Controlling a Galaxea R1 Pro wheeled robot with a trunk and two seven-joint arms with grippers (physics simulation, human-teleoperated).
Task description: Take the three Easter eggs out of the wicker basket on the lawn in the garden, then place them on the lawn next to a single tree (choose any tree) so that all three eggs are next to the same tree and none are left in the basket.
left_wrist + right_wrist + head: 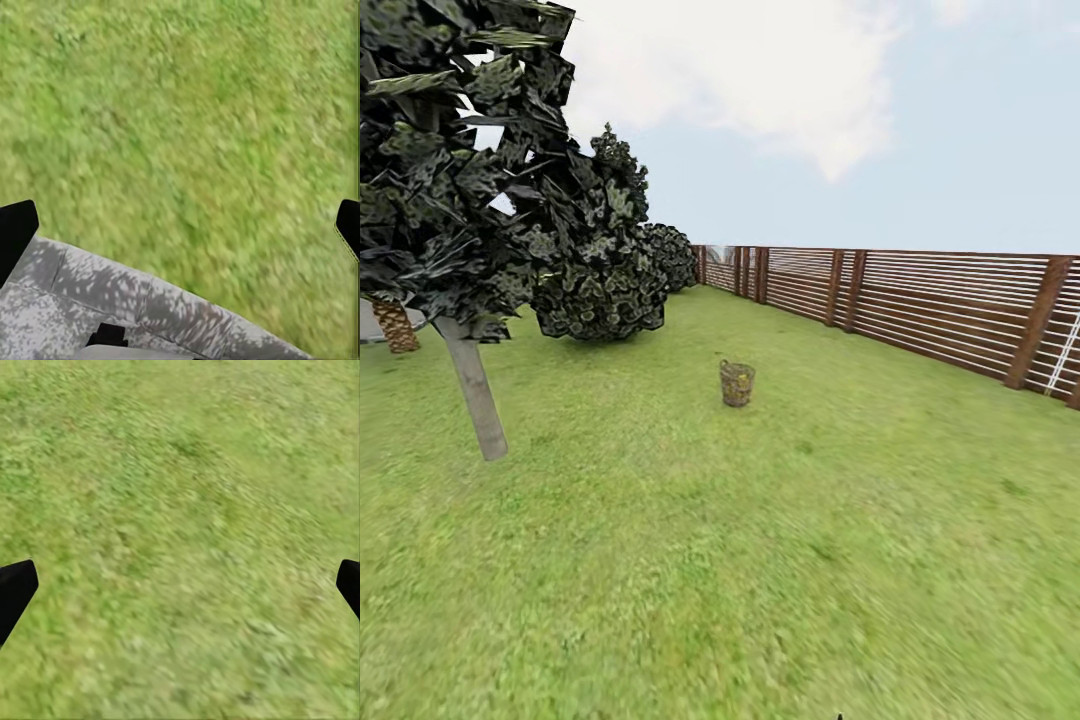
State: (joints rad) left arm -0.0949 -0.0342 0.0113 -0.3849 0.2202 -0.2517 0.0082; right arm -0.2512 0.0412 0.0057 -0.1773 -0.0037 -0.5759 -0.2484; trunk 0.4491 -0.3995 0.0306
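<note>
Nothing looks done yet: the round brown open-woven wicker basket (737, 383) stands far ahead at twelve o'clock on the green lawn (760, 560), the pale-trunked tree (472, 385) at ten, while left claw (180, 225) and right claw (180, 585) gape wide, empty.

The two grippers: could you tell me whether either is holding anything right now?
Nothing is held: the left gripper and the right gripper are both open over the lawn.
</note>
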